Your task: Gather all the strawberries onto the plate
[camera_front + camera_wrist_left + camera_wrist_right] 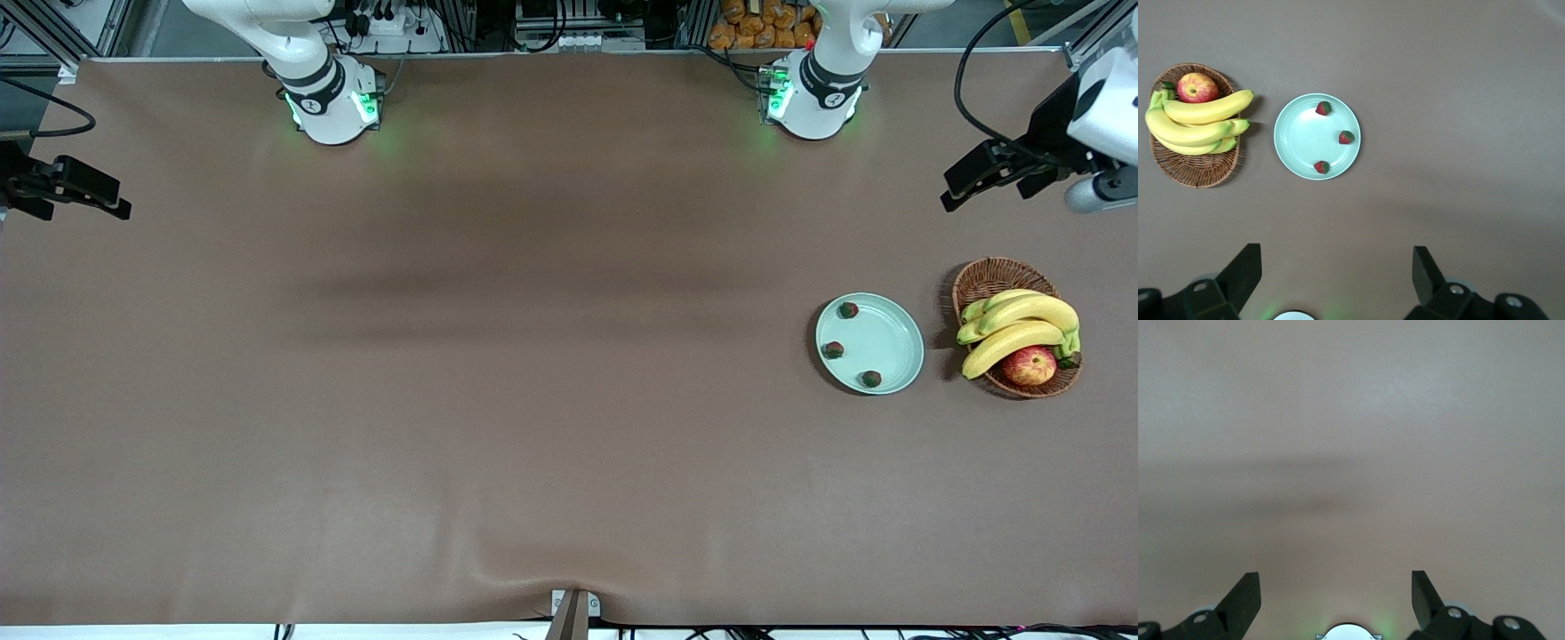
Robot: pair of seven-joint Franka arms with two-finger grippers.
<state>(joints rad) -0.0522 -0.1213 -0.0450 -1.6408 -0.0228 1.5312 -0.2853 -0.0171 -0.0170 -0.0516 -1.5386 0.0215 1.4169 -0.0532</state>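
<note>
Brown cloth covers bench (533,400), wrinkled at camera edge; aluminium framing and cables along robots' side. Both arms raised, waiting at own bench ends. Left end effector (982,182) over bare cloth, fingers (1245,270) spread wide, empty. Right end effector (80,191) likewise wide, empty. Three strawberries (848,309) lie apart near rim of mint plate (893,342), beside wicker basket (991,276) holding bananas (1022,324) and apple (1029,365).

We are seeing a pale mint-green plate (880,342) carrying three red strawberries (848,309) with dark green caps. The basket (991,277) is showing a brown woven pattern, holding yellow bananas (1022,324) and a red-yellow apple (1029,365). The table (498,373) is looking plain brown.
</note>
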